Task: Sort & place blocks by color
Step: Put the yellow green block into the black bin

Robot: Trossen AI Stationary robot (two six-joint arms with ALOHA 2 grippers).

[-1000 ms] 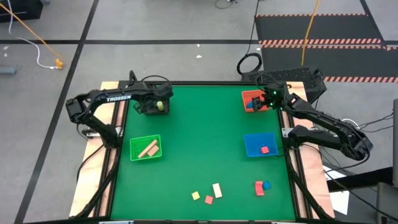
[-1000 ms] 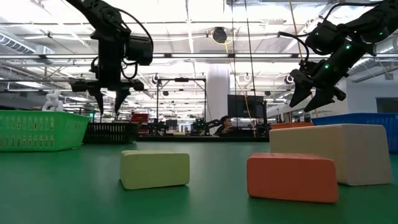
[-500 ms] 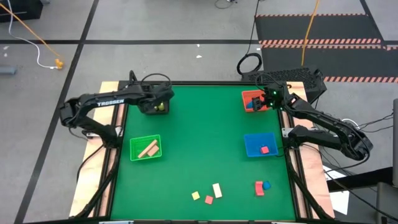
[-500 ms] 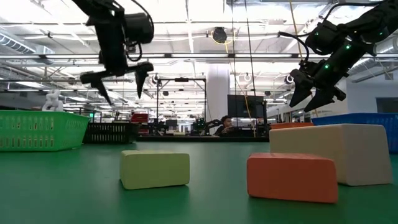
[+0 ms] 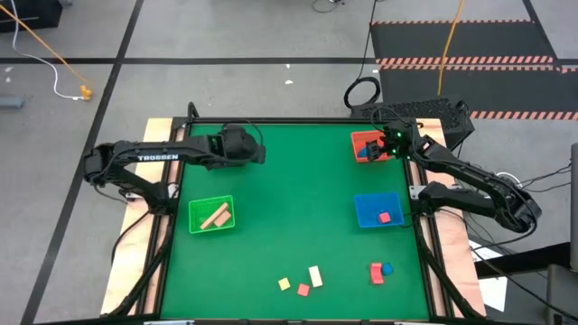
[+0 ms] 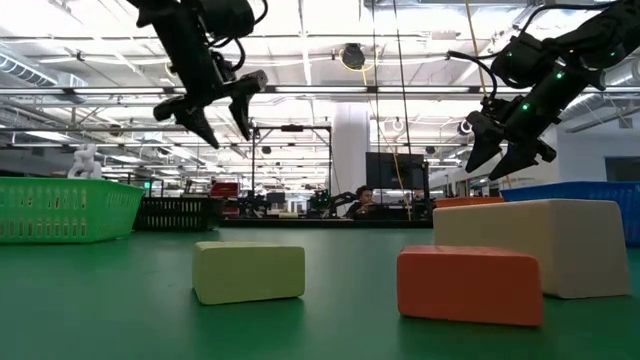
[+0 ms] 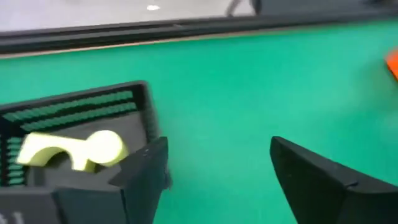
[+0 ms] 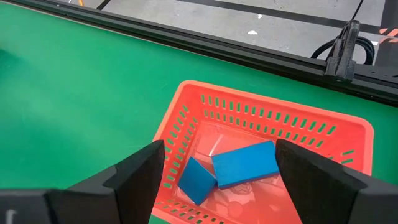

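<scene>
Both fingers (image 7: 323, 177) (image 8: 323, 177) spread wide, empty

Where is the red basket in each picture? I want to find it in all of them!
High view: the red basket sits at the table's far right corner, under the right gripper.
Low view: only an orange sliver of it shows, at the right, below that gripper.
Left wrist view: an orange edge at the right border, probably it.
Right wrist view: centre, its rim around two blue blocks.
Shared landmark: the green table top.
</scene>
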